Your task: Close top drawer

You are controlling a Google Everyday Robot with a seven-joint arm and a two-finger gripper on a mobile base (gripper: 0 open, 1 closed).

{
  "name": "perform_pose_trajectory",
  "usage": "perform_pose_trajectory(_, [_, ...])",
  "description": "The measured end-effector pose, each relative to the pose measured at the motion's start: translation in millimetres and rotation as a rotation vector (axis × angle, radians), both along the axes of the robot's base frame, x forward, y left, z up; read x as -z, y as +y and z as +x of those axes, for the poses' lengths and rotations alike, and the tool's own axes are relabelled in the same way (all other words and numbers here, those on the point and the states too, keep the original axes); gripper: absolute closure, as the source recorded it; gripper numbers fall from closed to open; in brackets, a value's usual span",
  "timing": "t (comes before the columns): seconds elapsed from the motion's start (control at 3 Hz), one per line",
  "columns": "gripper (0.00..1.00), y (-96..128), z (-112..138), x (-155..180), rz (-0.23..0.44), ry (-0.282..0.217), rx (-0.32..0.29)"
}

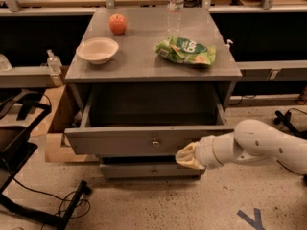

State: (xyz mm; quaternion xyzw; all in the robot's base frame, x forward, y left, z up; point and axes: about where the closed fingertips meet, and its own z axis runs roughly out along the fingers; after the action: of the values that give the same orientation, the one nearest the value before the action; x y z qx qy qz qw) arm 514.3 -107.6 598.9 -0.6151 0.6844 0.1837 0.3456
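Camera view
Top drawer (120,140): grey, pulled out toward the near side under the tabletop; deep plain box, long flat front, small round knob (155,142).
Gripper (184,156): at the front panel's lower right edge; it is closed.

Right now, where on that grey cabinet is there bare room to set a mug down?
Bare tabletop lies between the bowl and the chip bag. The open top drawer looks bare inside. Crowded: the back edge, with apple and water bottle. The gripper sits at the drawer front's right end.
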Motion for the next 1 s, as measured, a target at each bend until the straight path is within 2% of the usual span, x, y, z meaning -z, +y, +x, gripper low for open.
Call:
perform_pose_trajectory(0.33, [1.00, -0.5, 17.4, -6.7, 0.002, -0.017, 0.000])
perform_pose_trajectory(0.67, [1.00, -1.8, 60.3, -11.6, 0.011, -0.021, 0.002])
perform_pose_trajectory(1.0, [1.00, -5.5, 81.4, -18.2, 0.017, -0.035, 0.014])
